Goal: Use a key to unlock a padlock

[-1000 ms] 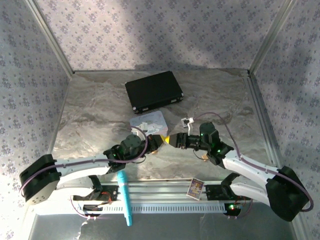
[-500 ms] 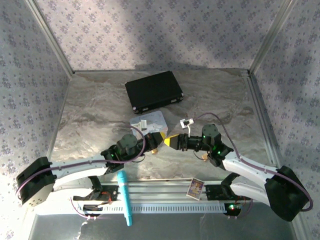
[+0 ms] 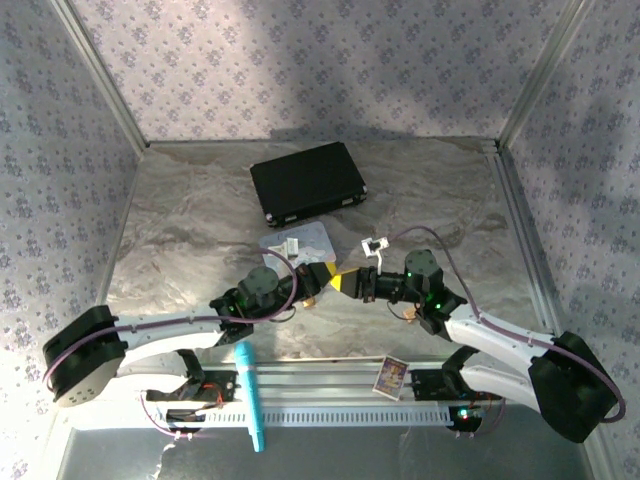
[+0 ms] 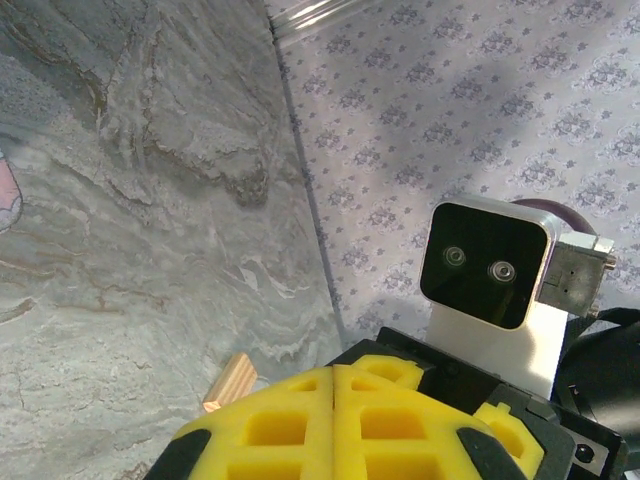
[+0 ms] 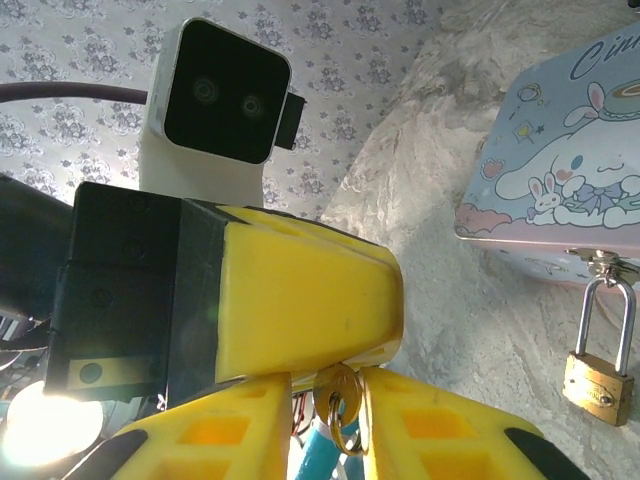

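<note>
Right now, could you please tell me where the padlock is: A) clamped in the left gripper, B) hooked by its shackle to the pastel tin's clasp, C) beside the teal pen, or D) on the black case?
B: in the right wrist view the padlock has its shackle looped through the clasp on the tin.

There's your brass padlock [image 5: 599, 377], lying just beside the pastel tin [image 5: 560, 150], silvery shackle looped through its clasp. Your small ringed key [image 5: 338, 392] is held upright in the right gripper, clear of that tin.
</note>
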Tool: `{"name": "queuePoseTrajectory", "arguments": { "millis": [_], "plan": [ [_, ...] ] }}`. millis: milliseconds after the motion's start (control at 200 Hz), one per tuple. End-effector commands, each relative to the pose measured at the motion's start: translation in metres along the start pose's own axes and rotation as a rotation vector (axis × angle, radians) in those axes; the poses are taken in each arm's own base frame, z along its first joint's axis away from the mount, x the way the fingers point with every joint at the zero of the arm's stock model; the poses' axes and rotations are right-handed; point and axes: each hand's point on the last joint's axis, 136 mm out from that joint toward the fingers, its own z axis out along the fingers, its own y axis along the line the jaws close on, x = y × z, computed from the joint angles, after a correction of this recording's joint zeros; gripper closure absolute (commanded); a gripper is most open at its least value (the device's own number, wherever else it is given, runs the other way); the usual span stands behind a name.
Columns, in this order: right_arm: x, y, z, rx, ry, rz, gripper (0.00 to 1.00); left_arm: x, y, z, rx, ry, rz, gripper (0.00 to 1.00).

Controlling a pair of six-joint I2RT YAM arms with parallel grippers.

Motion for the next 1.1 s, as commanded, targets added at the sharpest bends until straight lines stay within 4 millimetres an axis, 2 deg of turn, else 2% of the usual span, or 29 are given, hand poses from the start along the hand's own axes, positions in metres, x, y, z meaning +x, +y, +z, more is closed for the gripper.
{"name": "queuePoseTrajectory", "arguments": {
  "millis": [0, 105, 205, 385, 410, 520, 570, 610, 715, 845, 935, 1094],
  "plan": [
    [-0.004, 0.008, -0.001, -0.032, -0.025, -0.034, 0.76, -0.001, -0.02, 0.001, 0.067, 0.005, -0.005, 1.0],
    [-0.008, 0.01, -0.001, -0.035, -0.047, -0.043, 0.83, 0.003, -0.021, 0.003, 0.068, 0.02, 0.0, 1.0],
    [-0.012, 0.01, 0.0, -0.031, -0.055, -0.047, 1.0, 0.005, -0.017, 0.005, 0.06, 0.027, -0.004, 1.0],
    [-0.008, 0.0, -0.001, 0.001, -0.057, -0.024, 1.0, 0.011, -0.015, 0.008, 0.04, 0.051, 0.014, 0.99],
    [-0.007, -0.001, -0.002, 0.004, -0.056, -0.021, 1.0, 0.011, -0.012, 0.008, 0.029, 0.048, 0.014, 0.89],
    [-0.002, -0.007, -0.003, 0.03, -0.05, -0.014, 1.0, 0.002, -0.001, 0.002, -0.041, 0.003, 0.042, 0.27],
    [-0.001, -0.012, -0.004, 0.055, -0.044, -0.013, 1.0, -0.005, 0.007, -0.003, -0.104, -0.027, 0.064, 0.09],
    [0.0, -0.018, -0.004, 0.091, -0.038, -0.015, 1.0, -0.011, 0.013, -0.009, -0.16, -0.048, 0.087, 0.01],
    [0.011, -0.047, -0.006, 0.28, 0.017, -0.011, 1.0, -0.027, 0.04, -0.03, -0.356, -0.115, 0.121, 0.0],
    [0.024, -0.076, -0.012, 0.422, 0.044, 0.013, 1.0, -0.035, 0.072, -0.054, -0.542, -0.147, 0.171, 0.09],
    [0.031, -0.092, -0.016, 0.48, 0.049, 0.042, 1.0, -0.033, 0.085, -0.06, -0.592, -0.128, 0.217, 0.2],
    [0.041, -0.103, -0.014, 0.513, 0.082, 0.058, 1.0, -0.029, 0.107, -0.061, -0.69, -0.074, 0.3, 0.29]
  ]
}}
